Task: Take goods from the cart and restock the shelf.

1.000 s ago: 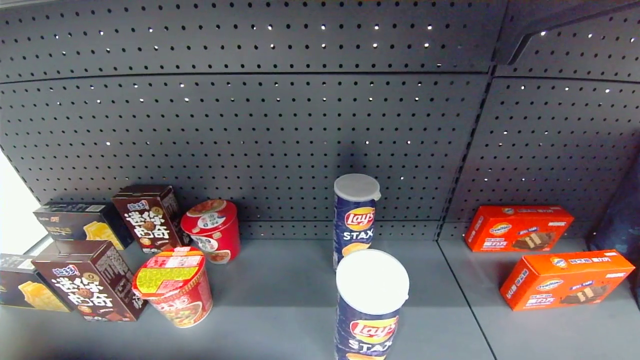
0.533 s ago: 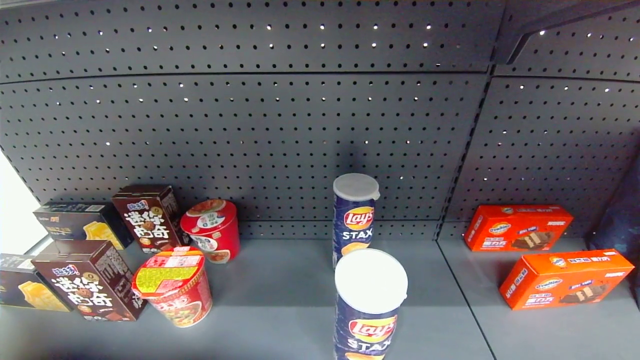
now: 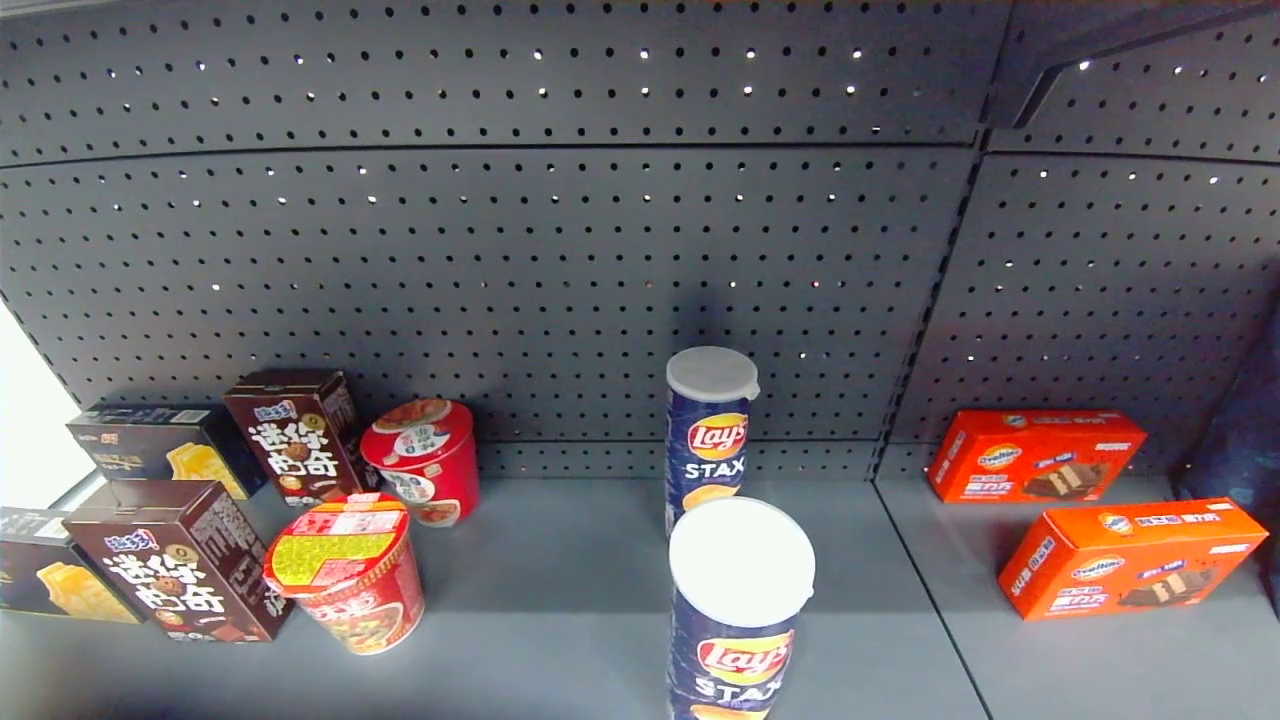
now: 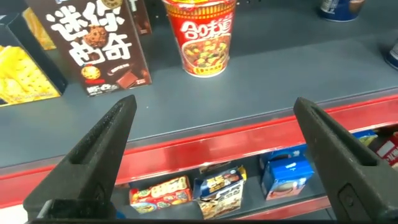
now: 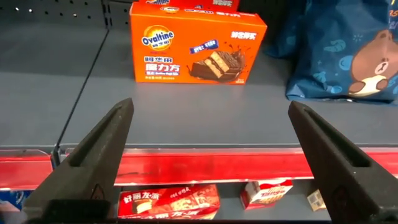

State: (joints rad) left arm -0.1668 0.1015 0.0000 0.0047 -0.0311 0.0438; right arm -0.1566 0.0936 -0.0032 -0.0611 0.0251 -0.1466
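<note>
I am holding my left gripper (image 4: pixel 214 104) level at the front edge of the shelf (image 3: pixel 560 590), jaws spread wide and gripping nothing. My right gripper (image 5: pixel 210 104) is hovering likewise, wide and bare. In the head view, goods are standing along the lower half:

- Centre: two chip cans (image 3: pixel 741 600) (image 3: pixel 711 430).
- Lower left: two cup noodles (image 3: pixel 350 570) (image 3: pixel 425 455), two brown boxes (image 3: pixel 180 560) (image 3: pixel 300 430) and two black boxes (image 3: pixel 160 445) (image 3: pixel 50 570).
- Lower right: two orange boxes (image 3: pixel 1035 455) (image 3: pixel 1130 555).
</note>
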